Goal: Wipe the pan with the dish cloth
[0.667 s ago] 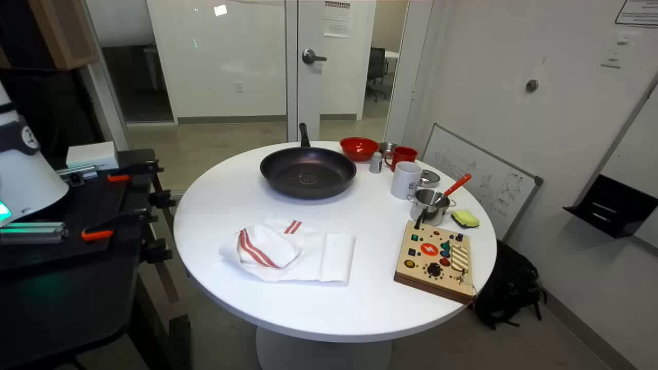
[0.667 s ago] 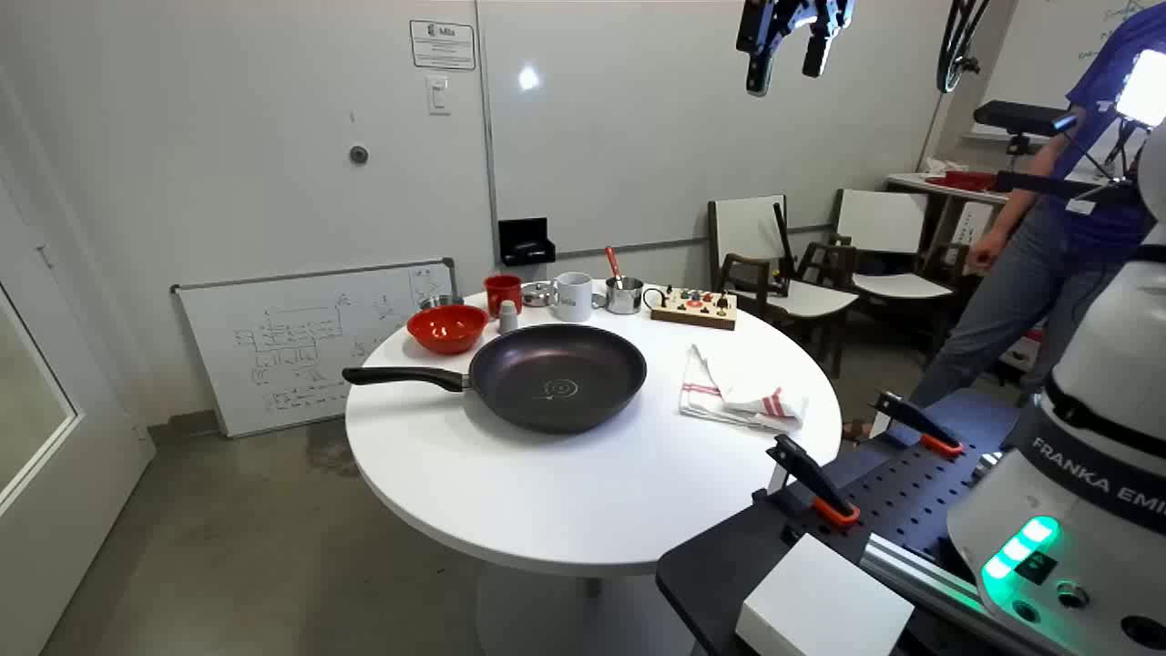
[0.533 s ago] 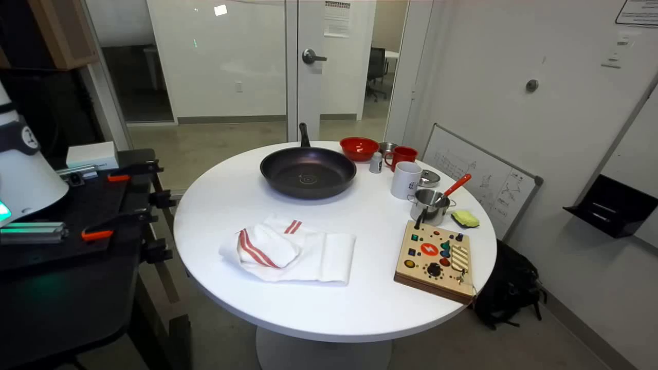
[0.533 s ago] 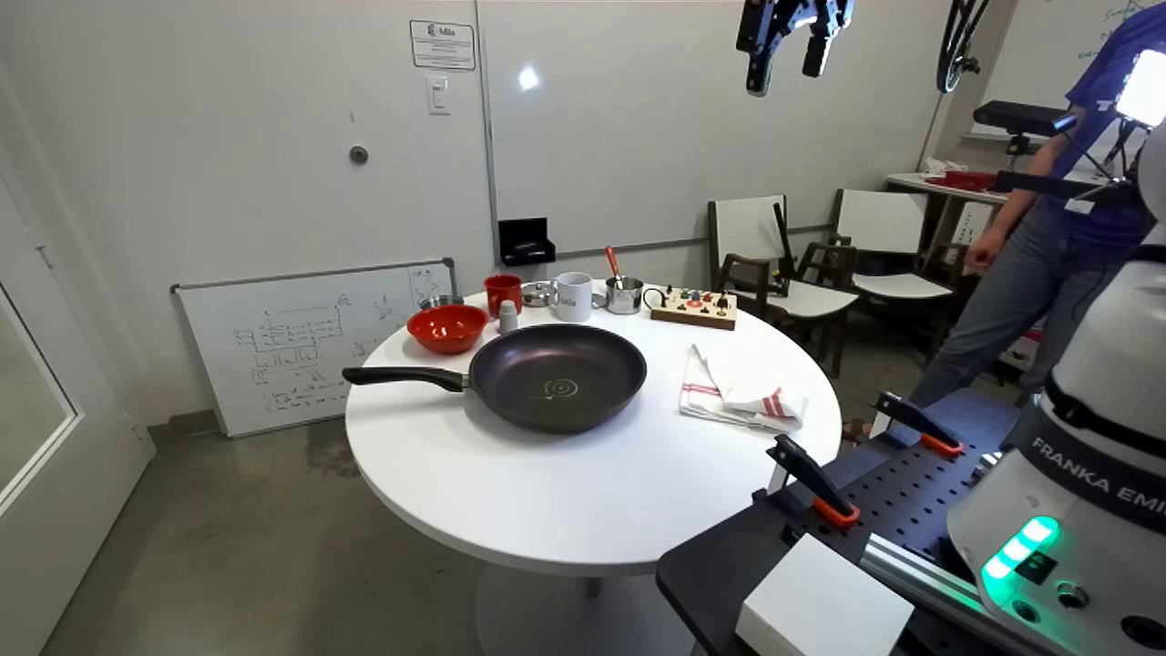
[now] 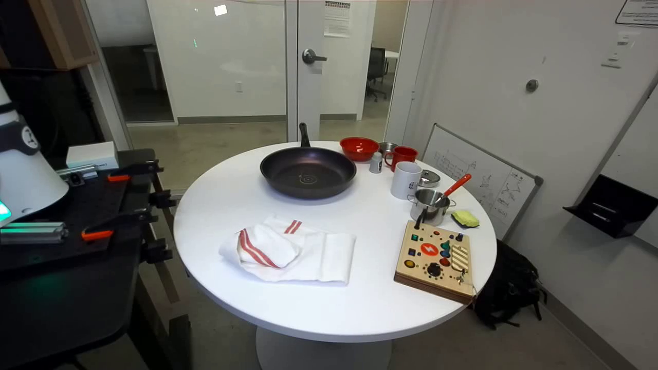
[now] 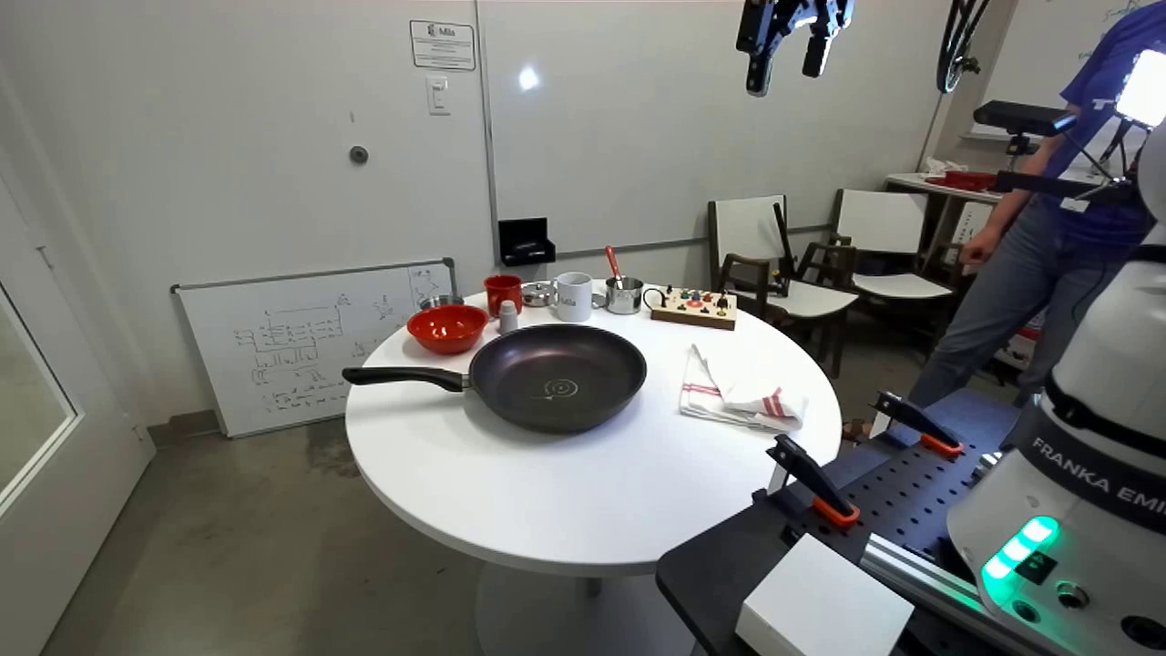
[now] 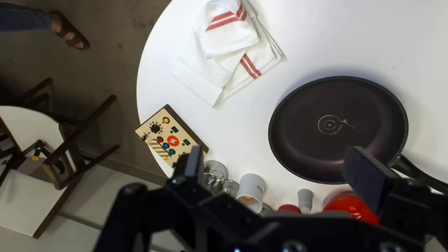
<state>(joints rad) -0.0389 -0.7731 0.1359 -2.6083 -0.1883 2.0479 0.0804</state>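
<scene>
"So where was the dish cloth [image 7: 229,45]?"

"On the round white table [image 7: 350,35], toward the top middle of the wrist view, loosely folded. The pan [image 7: 337,129] sat near it, right of centre, not touching."

"And the gripper [image 6: 787,69]?"

"At the top of an exterior view, right of middle, jaws spread wide with nothing between them."

"Would the dish cloth have been awkward to lift?"

"Soft and light, I figured. Squeezing wouldn't have hurt it, but loose layers might have slipped apart, so I'd have pinched the plump striped fold on top, several layers at once. The pan could have skidded under the rubbing."

"Did you catch any lettering?"

"FRANKA EMI on the arm's base [image 6: 1075,510], lower right in an exterior view, the rest cut off. Mila on the wall sign [image 6: 443,46], upper left, and on the white mug [image 6: 572,299] near the centre. The ringed mark [image 7: 330,125] inside the pan was too small to read, likewise the scribble on the leaning whiteboard [image 6: 310,346] at left."
</scene>
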